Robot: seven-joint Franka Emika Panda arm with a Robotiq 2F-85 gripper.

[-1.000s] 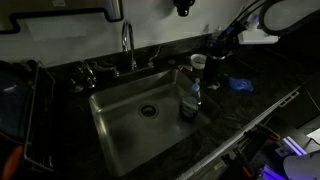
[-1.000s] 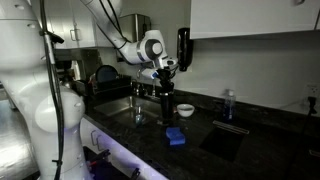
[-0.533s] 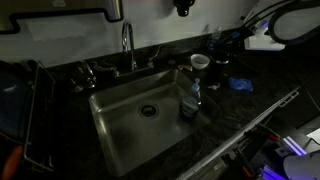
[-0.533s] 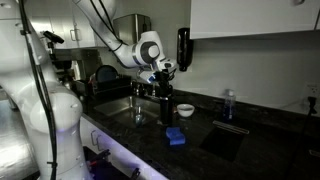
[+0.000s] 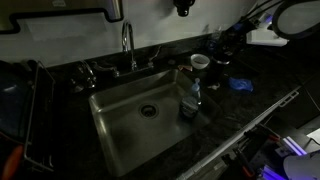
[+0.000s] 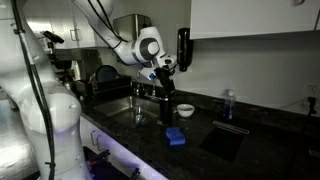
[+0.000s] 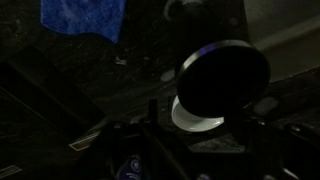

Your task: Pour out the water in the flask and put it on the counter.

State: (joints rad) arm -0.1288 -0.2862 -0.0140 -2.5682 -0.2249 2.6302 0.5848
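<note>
Flask (image 7: 225, 75) seems to stand on the counter (image 5: 232, 110) just beside the white cup (image 7: 192, 116), close to the sink (image 5: 118, 130), so pouring should need only a short swing. My gripper (image 6: 165, 69) hovers above it (it is spread, but I can't tell whether it is still opening).

Bottle (image 5: 190, 99) in sink (image 5: 118, 135), cup (image 5: 199, 62) on counter (image 5: 252, 106) behind it.

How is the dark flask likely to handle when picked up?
The flask is a tall, straight-sided cylinder, so probably stiff but apt to tip if nudged high up. Its dark wall looks smooth, so it may slip in a loose grip. It stands close to the white cup, which a sideways push could knock.
</note>
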